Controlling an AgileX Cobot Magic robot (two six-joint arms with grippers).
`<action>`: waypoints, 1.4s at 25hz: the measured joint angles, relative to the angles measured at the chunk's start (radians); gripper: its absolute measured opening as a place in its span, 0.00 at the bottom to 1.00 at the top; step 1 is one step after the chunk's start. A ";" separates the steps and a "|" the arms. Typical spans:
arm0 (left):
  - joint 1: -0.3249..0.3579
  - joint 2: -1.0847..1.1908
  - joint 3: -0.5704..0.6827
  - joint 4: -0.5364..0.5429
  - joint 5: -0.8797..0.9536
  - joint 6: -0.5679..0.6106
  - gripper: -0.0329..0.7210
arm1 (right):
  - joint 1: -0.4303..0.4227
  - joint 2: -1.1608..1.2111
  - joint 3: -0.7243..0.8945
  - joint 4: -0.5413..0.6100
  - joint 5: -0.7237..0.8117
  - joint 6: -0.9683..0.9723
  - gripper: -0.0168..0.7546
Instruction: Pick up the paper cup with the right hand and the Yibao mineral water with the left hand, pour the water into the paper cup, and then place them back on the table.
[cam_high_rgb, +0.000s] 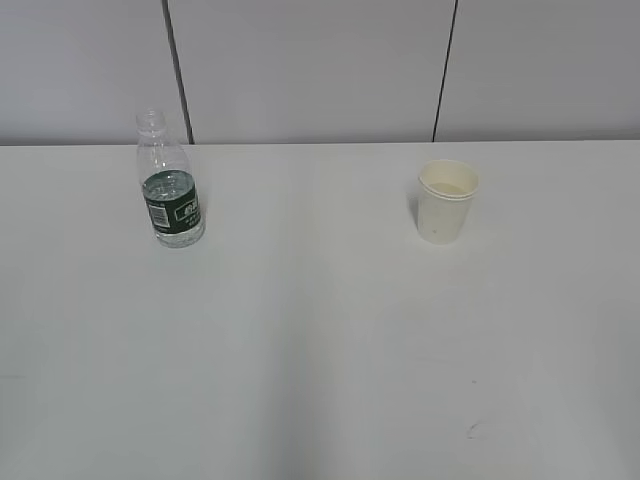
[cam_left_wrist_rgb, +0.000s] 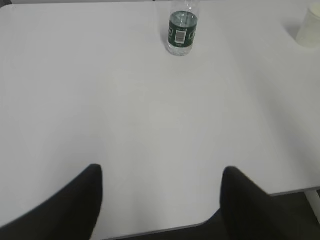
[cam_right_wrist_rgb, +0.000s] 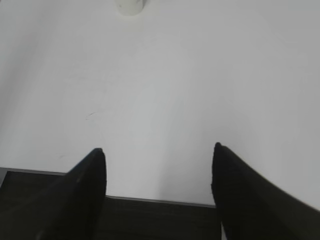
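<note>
Risk: uncapped Yibao mineral water (cam_high_rgb: 171, 192) at 10 o'clock tips if left gripper (cam_left_wrist_rgb: 161, 200), released like right gripper (cam_right_wrist_rgb: 159, 192), clips it.

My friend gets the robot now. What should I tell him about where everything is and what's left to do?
Left end effector: open, holding nothing, back at the near edge of the table.
Right end effector: open, holding nothing, also at the near edge.
Yibao mineral water: upright, no cap, on the far left of the table, with water up to about the top of the label.
Paper cup: upright on the far right, well apart from the bottle.
Done: cup and bottle picked up, water poured, both set back down.
Left: nothing.
</note>
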 joint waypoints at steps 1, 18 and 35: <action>0.000 0.000 0.015 -0.003 0.000 0.001 0.65 | 0.000 0.000 0.000 0.000 -0.014 0.000 0.70; 0.000 0.000 0.151 -0.110 -0.173 0.027 0.65 | 0.000 0.000 0.039 0.001 -0.095 -0.004 0.70; 0.059 0.000 0.151 -0.083 -0.173 0.029 0.65 | 0.000 0.000 0.039 -0.059 -0.098 -0.004 0.70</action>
